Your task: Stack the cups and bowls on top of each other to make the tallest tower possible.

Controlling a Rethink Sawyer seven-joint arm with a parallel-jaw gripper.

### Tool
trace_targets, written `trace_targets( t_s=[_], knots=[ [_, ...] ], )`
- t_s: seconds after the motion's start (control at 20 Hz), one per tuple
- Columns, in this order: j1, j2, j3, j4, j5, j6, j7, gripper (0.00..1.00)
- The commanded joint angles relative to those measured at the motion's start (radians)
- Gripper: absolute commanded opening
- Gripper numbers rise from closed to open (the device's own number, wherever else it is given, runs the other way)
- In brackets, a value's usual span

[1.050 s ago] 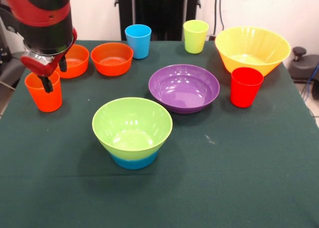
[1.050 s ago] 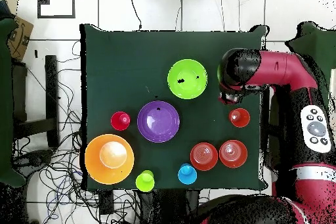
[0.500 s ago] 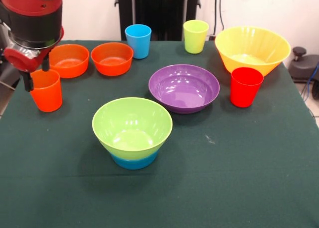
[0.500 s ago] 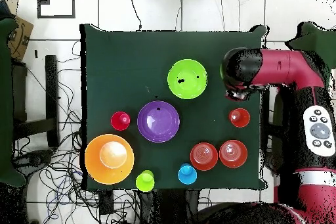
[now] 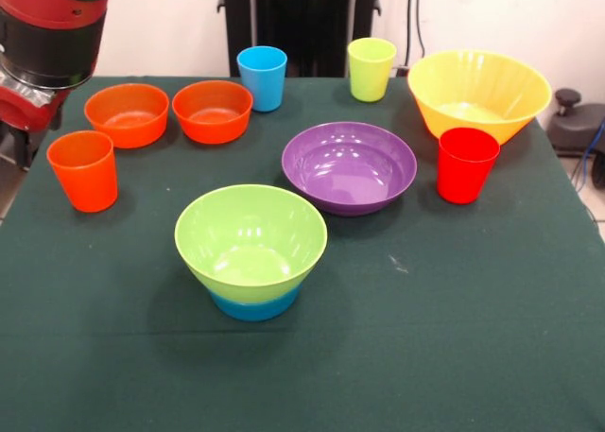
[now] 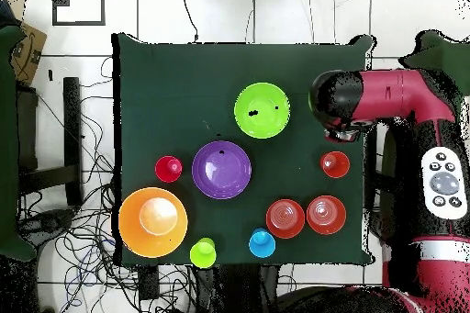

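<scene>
Only two bowls were stacked: the lime green bowl (image 5: 250, 241) sat upright on the small blue bowl (image 5: 253, 305), forming the tower (image 6: 262, 110) in open cloth, with bare table (image 5: 454, 337) toward the near edge. The orange cup (image 5: 84, 170) stood alone near the left edge, apart from the two orange bowls (image 5: 128, 113) set side by side behind it. The arm (image 5: 47, 35) hung at the top left corner beside that cup; whether its gripper was apart or together could not be told. The purple bowl (image 5: 349, 165) lay mid-table, the red cup (image 5: 466, 164) just beside the yellow bowl (image 5: 478, 92). The blue cup (image 5: 262, 77) and yellow-green cup (image 5: 371, 68) stood along the far edge.
</scene>
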Motion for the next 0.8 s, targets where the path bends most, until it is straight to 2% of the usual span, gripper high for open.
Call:
trace_targets(
  t_s=[0.05,0.3,0.5,0.6,0.8],
  knots=[
    [0.028,0.037,-0.007,0.070,-0.094,-0.003,-0.232,1.00],
    [0.027,0.068,-0.024,0.088,-0.091,0.003,-0.192,1.00],
    [-0.009,0.089,-0.004,0.098,-0.034,0.009,-0.189,1.00],
    [-0.019,0.095,-0.001,0.103,-0.028,0.005,-0.186,1.00],
    [-0.018,0.109,-0.011,0.096,-0.057,-0.015,-0.179,1.00]
  ],
)
